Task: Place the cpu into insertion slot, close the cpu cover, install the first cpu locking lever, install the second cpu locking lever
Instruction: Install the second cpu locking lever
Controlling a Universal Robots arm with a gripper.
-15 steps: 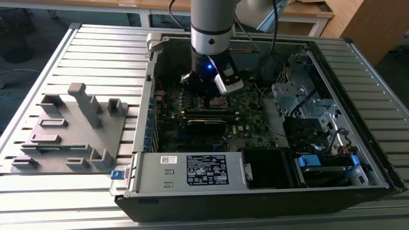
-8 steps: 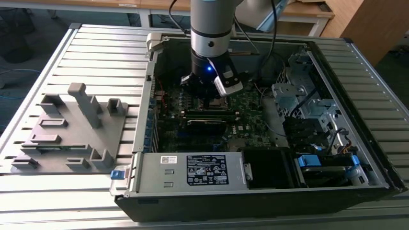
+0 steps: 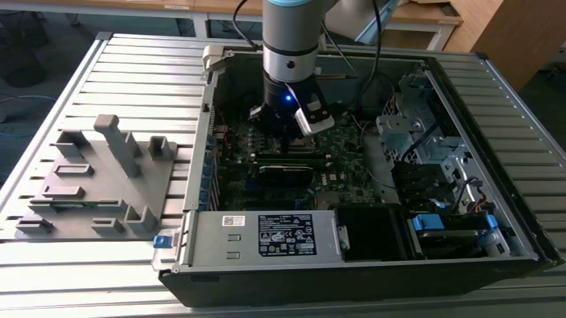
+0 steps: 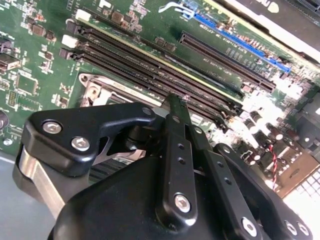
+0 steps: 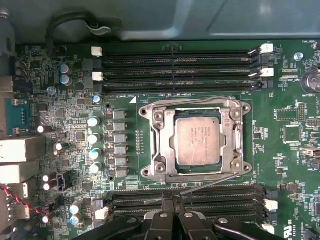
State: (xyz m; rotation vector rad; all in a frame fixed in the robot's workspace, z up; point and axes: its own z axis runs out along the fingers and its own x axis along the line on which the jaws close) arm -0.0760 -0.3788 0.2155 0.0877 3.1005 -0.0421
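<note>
The cpu (image 5: 198,142) lies flat in the insertion slot (image 5: 150,172), its grey-brown face showing through the cut-out. The silvery cpu cover (image 5: 165,142) lies down over it as a frame. A thin locking lever (image 5: 210,182) runs slanted along the socket's edge on the gripper's side, standing off from the frame. My gripper (image 5: 172,200) is shut, with its tips just beside that lever's free end and nothing seen between the fingers. In the second wrist view the gripper (image 4: 172,102) hangs over the memory strips next to a socket corner (image 4: 95,90). In the exterior view the gripper (image 3: 285,136) reaches down into the open computer case.
Long black memory strips (image 5: 180,62) flank the socket on both sides. Rows of capacitors (image 5: 94,137) stand close by. The case holds a power supply box (image 3: 265,235) and a drive cage (image 3: 425,132). A grey fixture plate (image 3: 97,179) sits at the exterior view's left.
</note>
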